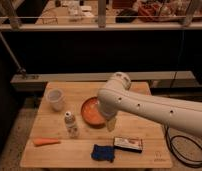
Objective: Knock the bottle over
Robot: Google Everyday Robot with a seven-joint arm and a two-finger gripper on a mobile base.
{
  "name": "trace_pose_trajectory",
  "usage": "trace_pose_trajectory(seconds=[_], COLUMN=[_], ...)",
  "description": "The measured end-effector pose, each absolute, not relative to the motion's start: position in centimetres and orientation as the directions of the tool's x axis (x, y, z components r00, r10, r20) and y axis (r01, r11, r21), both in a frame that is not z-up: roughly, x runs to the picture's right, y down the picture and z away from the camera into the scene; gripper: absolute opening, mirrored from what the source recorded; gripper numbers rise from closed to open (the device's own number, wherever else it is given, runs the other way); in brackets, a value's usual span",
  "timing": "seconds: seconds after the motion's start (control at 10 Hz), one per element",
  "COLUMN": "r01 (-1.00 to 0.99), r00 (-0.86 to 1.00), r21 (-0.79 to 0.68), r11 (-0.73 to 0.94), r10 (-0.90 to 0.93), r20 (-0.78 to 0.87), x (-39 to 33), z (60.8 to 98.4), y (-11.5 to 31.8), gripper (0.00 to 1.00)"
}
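Observation:
The bottle (70,124) is small and clear-greyish with a white cap and pale label. It stands upright on the wooden table (59,150), left of centre, in front of the translucent white cup (55,99). My white arm reaches in from the right, over the orange bowl (90,112). The gripper (110,124) hangs below the arm at the bowl's right front edge, to the right of the bottle and apart from it.
An orange carrot (45,142) lies at the table's front left. A blue cloth (103,152) and a dark flat packet (128,144) lie at the front centre. A black cable (186,150) runs along the floor at right. A counter ledge (69,77) stands behind the table.

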State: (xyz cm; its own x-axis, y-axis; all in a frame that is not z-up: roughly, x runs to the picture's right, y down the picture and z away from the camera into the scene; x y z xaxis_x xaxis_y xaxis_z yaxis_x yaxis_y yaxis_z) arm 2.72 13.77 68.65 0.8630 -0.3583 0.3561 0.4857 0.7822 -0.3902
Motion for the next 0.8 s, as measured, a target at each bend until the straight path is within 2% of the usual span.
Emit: trace_pose_trajectory(seconds=[0.3, 0.4, 0.8], r01=[0.518, 0.520, 0.553], r00=[0.841, 0.839, 0.814], r21=[-0.371, -0.368, -0.347], r11=[0.771, 0.770, 0.757], r10=[-0.380, -0.381, -0.402], r20=[0.385, 0.388, 0.420], x=[1.4, 1.4, 0.1], z=[68.8, 68.8, 68.8], y=[14.1, 14.2, 14.7], gripper=[0.66, 0.61, 0.21])
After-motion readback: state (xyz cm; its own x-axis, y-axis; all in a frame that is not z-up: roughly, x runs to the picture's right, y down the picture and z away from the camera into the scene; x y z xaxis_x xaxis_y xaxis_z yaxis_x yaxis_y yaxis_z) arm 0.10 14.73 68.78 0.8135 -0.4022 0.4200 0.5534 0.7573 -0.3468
